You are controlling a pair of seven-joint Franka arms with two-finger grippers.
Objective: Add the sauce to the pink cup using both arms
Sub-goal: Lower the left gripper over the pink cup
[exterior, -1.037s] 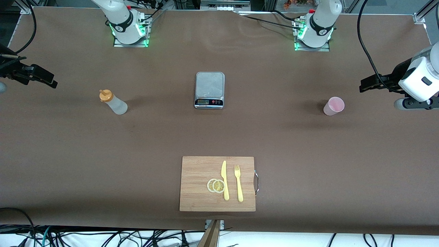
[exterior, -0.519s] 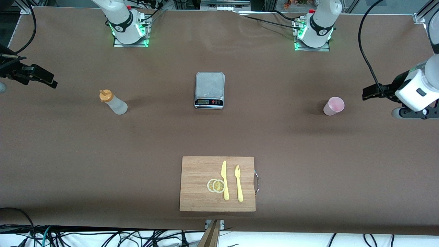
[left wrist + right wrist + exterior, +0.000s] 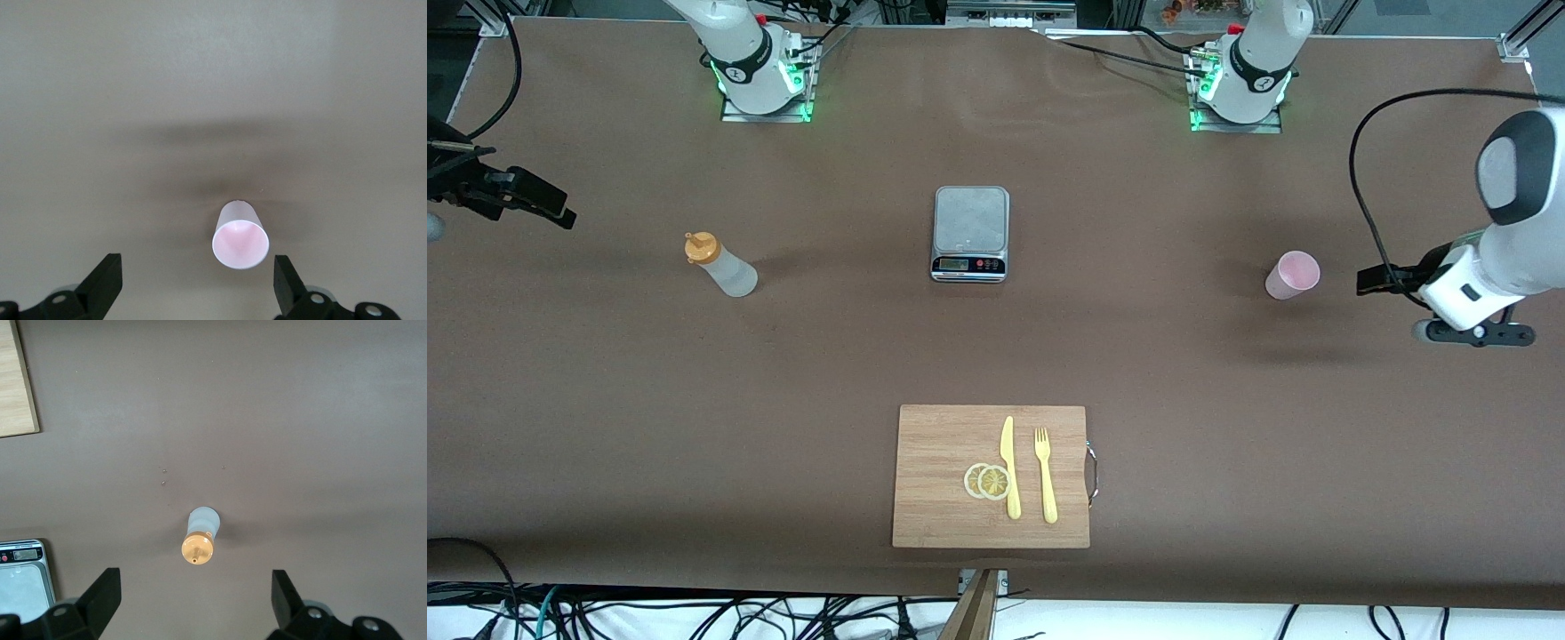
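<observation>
A small see-through whitish plastic squeeze bottle with an orange cap (image 3: pixel 720 265) is seen standing upright on the brown counter (image 3: pixel 783 356), toward the right arm's end. A small pale pink plastic cup (image 3: pixel 1291 275) is seen standing upright toward the left arm's end, with its open mouth up. A flat grey kitchen scale with a little screen (image 3: pixel 970 233) is placed between the bottle and the cup, well apart from both. A light wooden cutting board (image 3: pixel 943 476) is laid nearer to the front camera than the scale. On the board are laid a yellow plastic knife (image 3: pixel 1009 466), a yellow plastic fork (image 3: pixel 1045 474) just beside it, and two round lemon slices (image 3: pixel 987 481) that touch the knife. The left tool (image 3: pixel 1371 281) is held in the air near the pink cup, at the left arm's end of the counter. In the left wrist view its two black fingers (image 3: pixel 101 283) are spread wide, and the cup (image 3: pixel 240 235) is seen between them but farther off, not touched. The right tool (image 3: pixel 556 212) is held over the right arm's end of the counter, well apart from the bottle. In the right wrist view its fingers (image 3: pixel 100 595) are spread wide too, with the bottle (image 3: pixel 199 543) seen between them and untouched.
</observation>
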